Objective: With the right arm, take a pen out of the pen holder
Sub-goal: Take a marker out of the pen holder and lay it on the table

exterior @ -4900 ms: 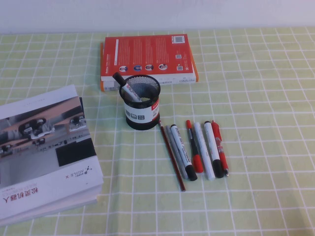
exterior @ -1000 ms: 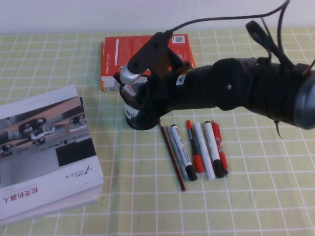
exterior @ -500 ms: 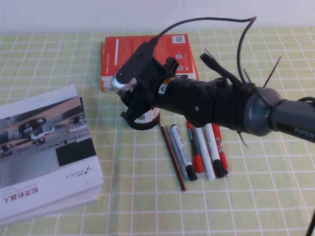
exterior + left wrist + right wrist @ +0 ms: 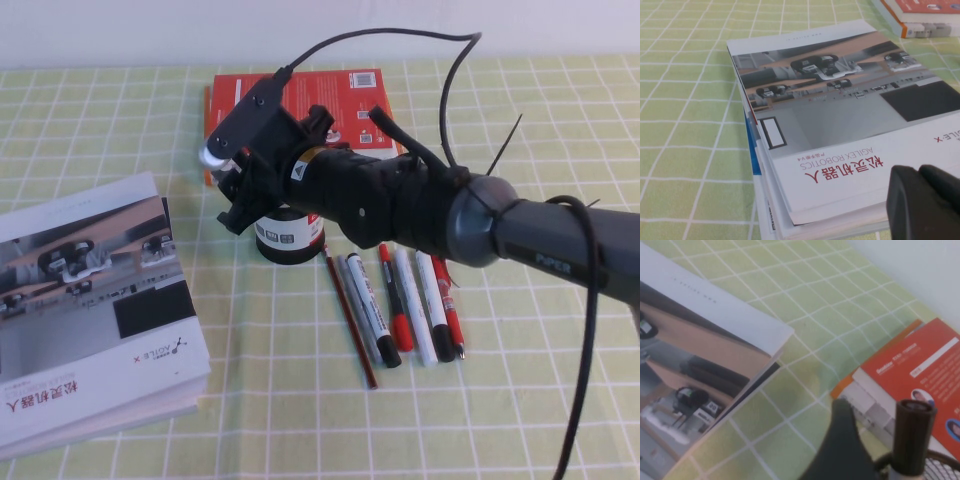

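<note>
1. Currently, the right arm reaches in from the right side of the desk (image 4: 520,400), and the right hand (image 4: 238,200) hovers over the left rim of the holder (image 4: 288,240).
2. State of the right hand: spread, pinching nothing. In the right wrist view one finger (image 4: 840,440) shows just beside the pen (image 4: 912,440), with a gap between them; the other finger lies outside that view.
3. Location of the pen: inside the holder, roughly upright, black cap uppermost and above the mesh rim. In the high view the arm hides it.
4. Location of the holder: upright near the middle of the desk, just on the near side of the red book (image 4: 345,95) and just to the far left of the loose pens (image 4: 395,310).
5. The loose pens lie side by side on the desk, to the right of the holder on its near side, with a thin red-brown pencil at the left end of the row.
6. The booklets (image 4: 90,310) form a stack at the near left of the desk, well apart from the holder.
7. The left hand (image 4: 925,202) shows only in the left wrist view, low over the near edge of the booklets. Whether it is spread or pressed together cannot be told.
</note>
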Controlling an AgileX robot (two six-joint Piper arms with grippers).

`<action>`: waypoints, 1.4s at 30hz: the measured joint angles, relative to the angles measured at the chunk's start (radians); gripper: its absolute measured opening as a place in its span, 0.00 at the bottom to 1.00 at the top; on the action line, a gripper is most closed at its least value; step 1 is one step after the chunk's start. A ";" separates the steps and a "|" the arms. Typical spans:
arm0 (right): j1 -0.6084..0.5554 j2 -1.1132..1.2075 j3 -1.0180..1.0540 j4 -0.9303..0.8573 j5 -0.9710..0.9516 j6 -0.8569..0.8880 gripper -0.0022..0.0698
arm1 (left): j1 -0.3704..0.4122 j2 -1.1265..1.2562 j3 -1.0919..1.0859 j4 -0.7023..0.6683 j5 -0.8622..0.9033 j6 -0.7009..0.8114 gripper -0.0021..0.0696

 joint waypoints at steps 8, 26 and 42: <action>0.000 0.060 -0.065 -0.001 0.012 0.000 0.61 | 0.000 0.000 0.000 0.000 0.000 0.000 0.02; -0.008 0.089 -0.093 -0.002 0.012 0.000 0.48 | 0.000 0.000 0.000 0.000 0.000 0.000 0.02; -0.008 0.089 -0.093 -0.002 0.012 0.000 0.24 | 0.000 0.000 0.000 0.000 0.000 0.000 0.02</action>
